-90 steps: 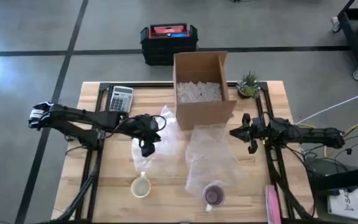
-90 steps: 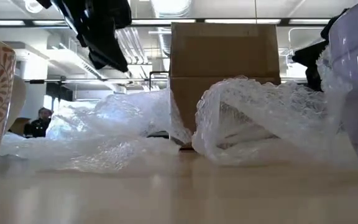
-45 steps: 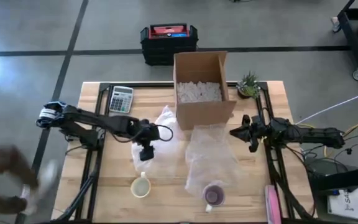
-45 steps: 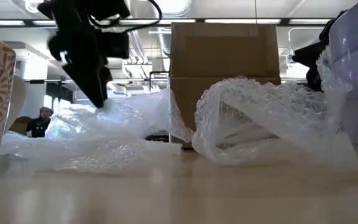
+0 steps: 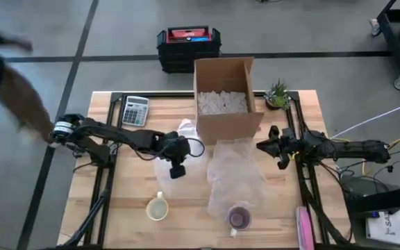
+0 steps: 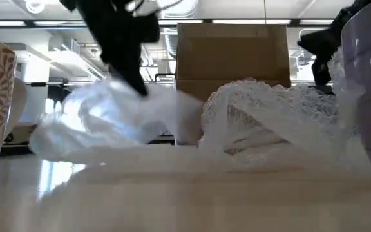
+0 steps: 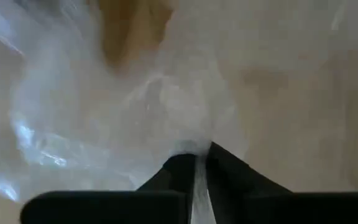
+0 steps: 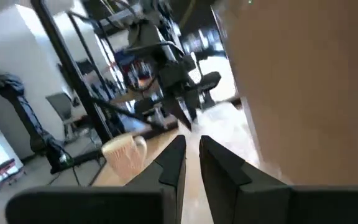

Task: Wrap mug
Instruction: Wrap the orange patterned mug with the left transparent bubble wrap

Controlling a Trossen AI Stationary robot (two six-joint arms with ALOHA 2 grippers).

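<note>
A clear bubble wrap sheet (image 5: 186,133) lies left of the cardboard box, with my left gripper (image 5: 178,169) shut on it; in the low view this gripper (image 6: 134,82) stands over the bunched wrap (image 6: 102,122). A patterned mug (image 5: 157,207) stands upright near the front edge. A purple mug (image 5: 239,219) stands on the near end of a second wrap sheet (image 5: 236,170). My right gripper (image 5: 275,148) hovers shut at the table's right, right of the box, touching nothing. My left gripper pinches a thin bit of the bubble wrap (image 7: 196,157) between its two fingers, which come from above, slanting down. One layer or several, I cannot tell. The wrap is bunched up at the fingers (image 6: 124,96), and its lower part lies on the table.
An open cardboard box (image 5: 224,97) with white filler stands at the far middle. A calculator (image 5: 135,110) lies far left, a small plant (image 5: 278,94) far right. A pink object (image 5: 303,226) lies at the near right. A person's arm (image 5: 9,76) reaches in beyond the table's left.
My left gripper has come down onto the left wrap sheet, then gone toward the table's right edge, drawing the wrap with it; the sheet has bunched up and slid toward the box. A person's arm has come into view at the left.
</note>
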